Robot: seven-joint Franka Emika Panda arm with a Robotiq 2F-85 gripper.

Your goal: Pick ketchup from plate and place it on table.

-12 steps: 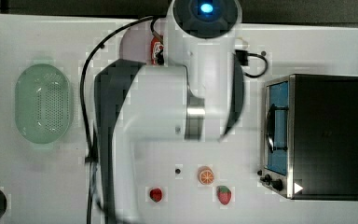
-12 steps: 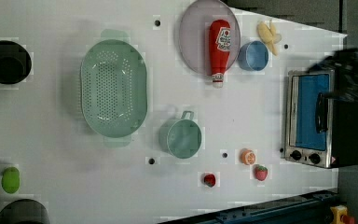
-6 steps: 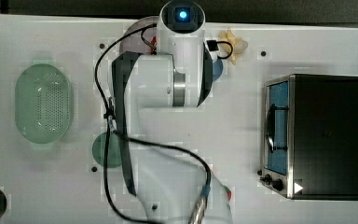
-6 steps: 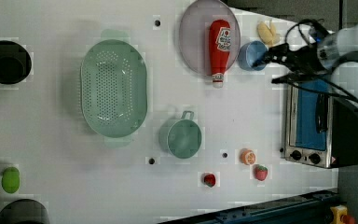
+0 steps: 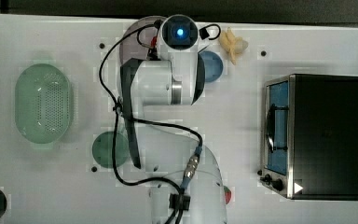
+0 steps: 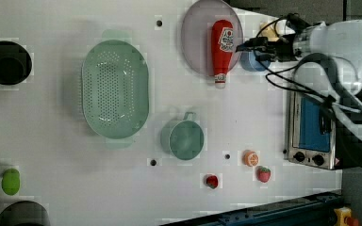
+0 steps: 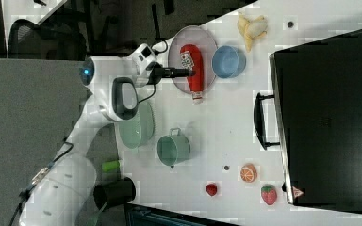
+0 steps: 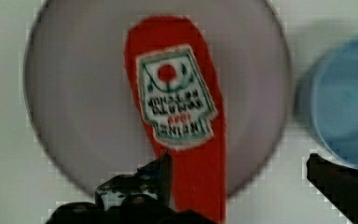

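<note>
your gripper [image 8: 235,170] hangs over the plate with its two dark fingers [image 8: 161,170] spread wide and nothing between them; in the wrist view one fingertip sits over the bottle's edge and the other stands out past the plate rim, by the blue bowl. you have that spread, i judge, so the jaws can straddle the bottle across its narrow width rather than along its length.

the slim red squeeze ketchup bottle with the white printed label [image 6: 222,44] lies flat on the large pale greyish-mauve round plate [image 6: 195,37]. in the left view its white cap pokes past the plate's lower rim onto the white tabletop with small dark holes [image 6: 245,113], so the body rests on the plate while the tip overhangs. lying down like that it can roll, so a grip across the labelled middle looks the safest.

just beside the plate, on the left view's right, sits the small blue bowl [image 7: 228,61], close enough that your outer finger has little room there. the peeled banana [image 7: 252,27] lies beyond the bowl. in the left view the green oval perforated basket [image 6: 115,89] and the teal mug with a handle [image 6: 185,138] stand well apart from the plate, and bare tabletop lies between them, a fair spot to set the bottle down. the black toaster oven with a blue door [image 6: 311,132] stands near the arm.

the pick is not yet made; a descent comes next.
</note>
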